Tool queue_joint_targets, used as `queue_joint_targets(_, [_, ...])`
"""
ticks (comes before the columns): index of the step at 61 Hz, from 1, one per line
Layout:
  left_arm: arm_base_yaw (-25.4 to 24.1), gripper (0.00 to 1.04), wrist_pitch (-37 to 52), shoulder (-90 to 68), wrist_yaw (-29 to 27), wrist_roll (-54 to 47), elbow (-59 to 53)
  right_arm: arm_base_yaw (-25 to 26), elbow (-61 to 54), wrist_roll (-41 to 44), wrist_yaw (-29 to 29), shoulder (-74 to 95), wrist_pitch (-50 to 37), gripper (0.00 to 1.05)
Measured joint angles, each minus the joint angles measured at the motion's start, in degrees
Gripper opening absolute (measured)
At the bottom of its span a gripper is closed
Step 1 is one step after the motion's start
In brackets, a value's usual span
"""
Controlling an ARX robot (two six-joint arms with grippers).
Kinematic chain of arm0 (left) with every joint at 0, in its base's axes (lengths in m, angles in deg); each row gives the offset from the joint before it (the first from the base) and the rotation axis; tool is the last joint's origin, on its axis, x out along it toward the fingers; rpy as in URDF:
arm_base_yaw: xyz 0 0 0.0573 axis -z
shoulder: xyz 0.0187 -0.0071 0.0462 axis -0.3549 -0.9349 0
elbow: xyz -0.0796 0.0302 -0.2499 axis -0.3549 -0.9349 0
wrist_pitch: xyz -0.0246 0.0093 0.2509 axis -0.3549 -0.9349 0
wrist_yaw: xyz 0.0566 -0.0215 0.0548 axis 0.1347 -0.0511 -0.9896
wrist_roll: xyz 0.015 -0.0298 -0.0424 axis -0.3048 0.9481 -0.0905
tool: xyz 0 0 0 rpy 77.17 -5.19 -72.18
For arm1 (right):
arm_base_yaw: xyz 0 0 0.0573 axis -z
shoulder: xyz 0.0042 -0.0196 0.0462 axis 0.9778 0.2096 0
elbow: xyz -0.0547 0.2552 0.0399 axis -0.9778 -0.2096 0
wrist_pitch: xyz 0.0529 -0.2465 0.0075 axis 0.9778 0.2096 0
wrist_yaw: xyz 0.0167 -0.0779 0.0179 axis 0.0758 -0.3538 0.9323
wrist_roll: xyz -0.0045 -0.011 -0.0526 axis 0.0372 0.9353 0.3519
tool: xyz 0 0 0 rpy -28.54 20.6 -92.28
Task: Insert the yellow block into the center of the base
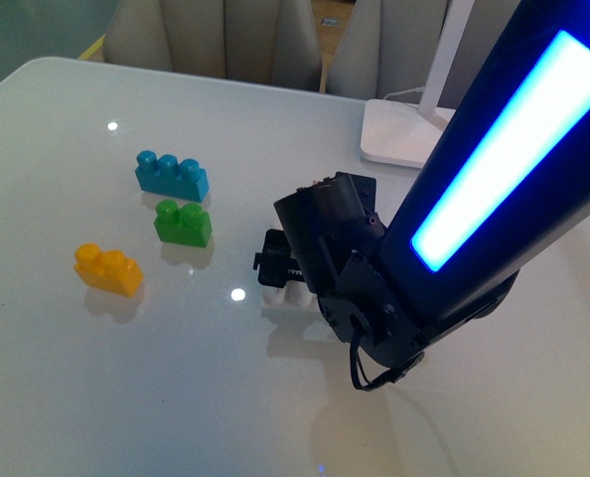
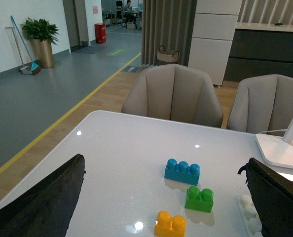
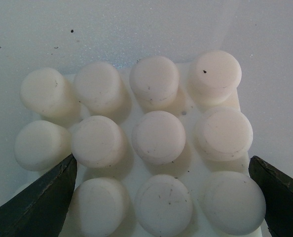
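nothing is inserted yet. the right pincer hangs open, empty, directly over the base; the yellow block sits untouched on the surface, well off to that pincer's left. the left pincer gapes empty too.

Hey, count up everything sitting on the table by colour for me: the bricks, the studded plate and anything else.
blue brick: 1
green brick: 1
yellow block: 1
white things: 2, the base under the right arm and the lamp foot
Total: 5
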Motion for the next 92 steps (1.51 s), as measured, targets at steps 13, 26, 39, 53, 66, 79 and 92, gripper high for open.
queue_joint_targets(13, [0.00,0.97,0.00,0.00,0.00,-0.02,0.00,-0.20,2.14,0.00,0.20,0.50,0.98,0.97])
queue_joint_targets(26, [0.00,0.97,0.00,0.00,0.00,0.00,0.00,-0.46,3.63,0.00,0.77,0.81,1.62,0.97])
queue_joint_targets(39, [0.00,0.97,0.00,0.00,0.00,-0.02,0.00,-0.68,4.44,-0.35,1.60,0.81,1.73,0.97])
queue_joint_targets(53, [0.00,0.97,0.00,0.00,0.00,0.00,0.00,-0.66,3.50,-1.68,1.51,0.31,-0.42,0.96])
queue_joint_targets(66, [0.00,0.97,0.00,0.00,0.00,-0.02,0.00,0.02,0.74,-2.45,2.82,-1.11,-3.26,0.96])
queue_joint_targets(79, [0.00,0.97,0.00,0.00,0.00,0.00,0.00,2.34,-3.41,-4.46,5.68,-3.13,-6.54,0.96])
queue_joint_targets(92, [0.00,0.97,0.00,0.00,0.00,0.00,0.00,6.47,-9.03,-4.48,6.45,-6.93,-9.55,0.96])
